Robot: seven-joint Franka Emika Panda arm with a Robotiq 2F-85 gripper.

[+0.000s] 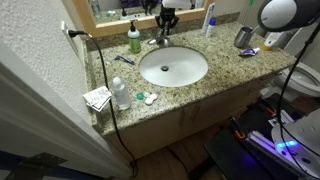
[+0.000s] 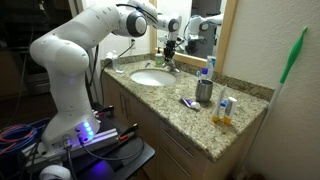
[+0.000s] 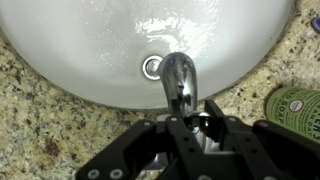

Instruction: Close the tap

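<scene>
Exterior view from above: looks steeply down on the table (image 1: 228,66), basin (image 1: 173,67) central, at middle distance.
Exterior view from table end: looks along the table (image 2: 250,108) toward the basin (image 2: 150,77).
Wrist view: close, looks down past gripper (image 3: 190,122) onto tap (image 3: 178,78).
Shared: the basin, in all three.

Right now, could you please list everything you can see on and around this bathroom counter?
counter: one, speckled granite, along the mirror wall
basin: one, white oval, set in the counter
tap: one, chrome, behind the basin, spout over it
soap bottle: one, green, beside the tap
steel cup: one, silver, counter end nearest the toilet
clear bottle: one, see-through, counter's front corner
cable: one, black, trailing over the counter edge
toilet: one, white, beside the counter
arm: one, white, reaching to the tap
gripper: one, black, at the tap's handle; open or shut unclear
</scene>
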